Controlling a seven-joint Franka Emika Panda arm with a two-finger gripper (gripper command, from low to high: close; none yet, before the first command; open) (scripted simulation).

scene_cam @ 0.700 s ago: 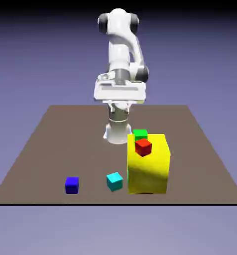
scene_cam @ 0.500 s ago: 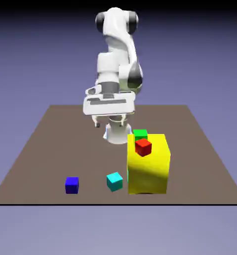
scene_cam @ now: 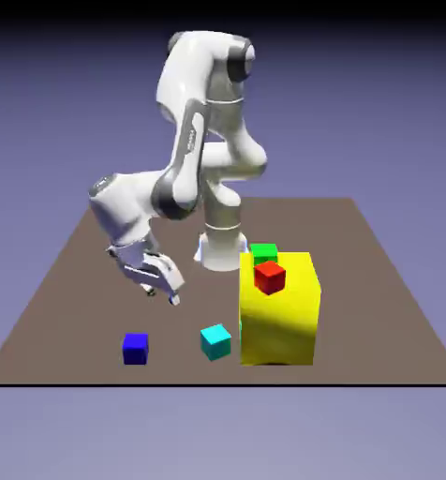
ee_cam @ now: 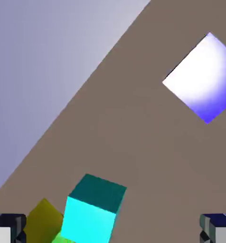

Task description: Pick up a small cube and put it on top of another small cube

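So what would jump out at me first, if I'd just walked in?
Probably the big yellow block on the exterior view's right, with a small red cube showing against its upper part. Next, the white arm bending toward the exterior view's left, its open end effector above the table, with the dark blue cube near the table's front edge.

The marking [scene_cam: 193, 128] on the arm [scene_cam: 191, 75] is illegible.

Blue cube [ee_cam: 200, 78] (w/ white glare) upper R, cyan cube [ee_cam: 93, 211] near btm, L of ctr.
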